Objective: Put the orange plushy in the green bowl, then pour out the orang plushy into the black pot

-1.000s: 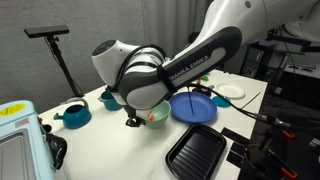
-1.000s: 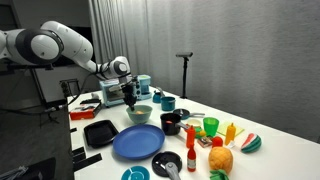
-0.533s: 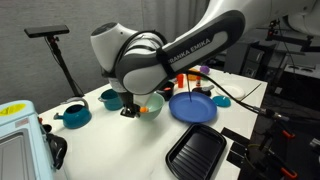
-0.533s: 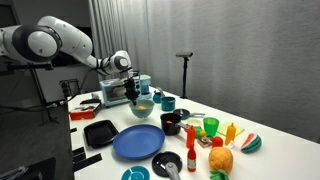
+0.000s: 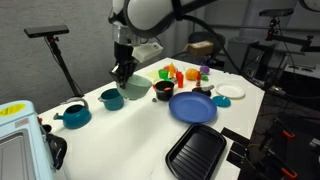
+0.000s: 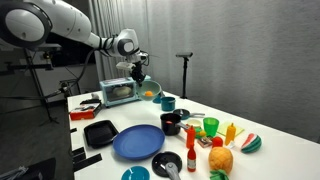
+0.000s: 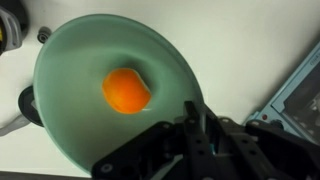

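My gripper (image 7: 190, 122) is shut on the rim of the pale green bowl (image 7: 80, 60). The orange plushy (image 7: 126, 90) lies inside the bowl, near its middle. In both exterior views the gripper (image 5: 122, 72) (image 6: 137, 68) holds the bowl (image 5: 138, 87) (image 6: 146, 93) lifted off the white table. The plushy also shows in an exterior view (image 6: 150, 94). The small black pot (image 5: 163, 90) (image 6: 171, 123) stands on the table next to the blue plate, apart from the bowl.
A dark-blue plate (image 5: 192, 107) (image 6: 135, 143), a black tray (image 5: 195, 150) (image 6: 100, 132), teal pots (image 5: 110, 98) (image 5: 73, 115), a black pot (image 6: 168, 165), colourful toy foods (image 6: 225, 140) (image 5: 180, 72) and a small oven (image 6: 118, 92) stand around.
The arm has risen and lifted the green bowl with the plushy off the table, higher than one second ago.
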{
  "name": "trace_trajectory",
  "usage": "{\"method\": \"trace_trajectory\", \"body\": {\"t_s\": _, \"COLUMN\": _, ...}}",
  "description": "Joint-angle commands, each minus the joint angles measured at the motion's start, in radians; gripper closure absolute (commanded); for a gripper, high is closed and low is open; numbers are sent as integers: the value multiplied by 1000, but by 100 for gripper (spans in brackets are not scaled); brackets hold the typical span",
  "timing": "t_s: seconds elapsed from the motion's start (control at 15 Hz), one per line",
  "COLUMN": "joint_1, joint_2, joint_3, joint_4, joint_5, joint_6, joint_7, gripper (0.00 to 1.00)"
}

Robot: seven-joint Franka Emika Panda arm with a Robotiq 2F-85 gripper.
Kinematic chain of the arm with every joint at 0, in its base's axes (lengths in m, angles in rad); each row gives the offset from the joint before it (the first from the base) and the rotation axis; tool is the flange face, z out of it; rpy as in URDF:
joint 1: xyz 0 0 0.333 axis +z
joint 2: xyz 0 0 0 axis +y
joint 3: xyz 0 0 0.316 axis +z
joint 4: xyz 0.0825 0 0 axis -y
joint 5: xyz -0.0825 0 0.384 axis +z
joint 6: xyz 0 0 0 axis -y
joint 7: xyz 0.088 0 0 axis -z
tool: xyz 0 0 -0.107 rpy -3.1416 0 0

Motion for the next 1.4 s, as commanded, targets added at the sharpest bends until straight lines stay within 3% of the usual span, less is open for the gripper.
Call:
{"method": "trace_trajectory", "body": {"t_s": 0.0, "joint_1": -109, "joint_2": -126, "joint_3": 76, "joint_4": -127, "joint_5": 148, "joint_6": 58, "joint_7": -110, "gripper": 98}}
{"method": "trace_trajectory", "body": {"t_s": 0.2, "joint_1": -192, "joint_2": -207, "joint_3": 110, "joint_4": -221, "joint_5": 284, "joint_6": 37, "joint_7": -169, "gripper": 98}}
{"method": "trace_trajectory", "body": {"t_s": 0.4, "joint_1": -215, "joint_2": -286, "joint_3": 63, "joint_4": -321, "joint_5": 362, "joint_6": 19, "joint_7": -147, "gripper": 98}}
{"method": "trace_trajectory", "body": {"t_s": 0.67, "joint_1": -156, "joint_2": -351, "joint_3": -55, "joint_4": -439, "joint_5": 173, "joint_6": 70, "joint_7": 45, "gripper": 98}}
{"method": "trace_trajectory", "body": {"t_s": 1.0, "joint_1": -94, "joint_2": -332, "joint_3": -126, "joint_4": -457, "joint_5": -111, "joint_6": 88, "joint_7": 228, "gripper": 98}}
{"method": "trace_trajectory", "body": {"t_s": 1.33, "joint_1": -90, "joint_2": -290, "joint_3": -120, "joint_4": -425, "joint_5": -162, "joint_6": 166, "joint_7": 235, "gripper": 98}}
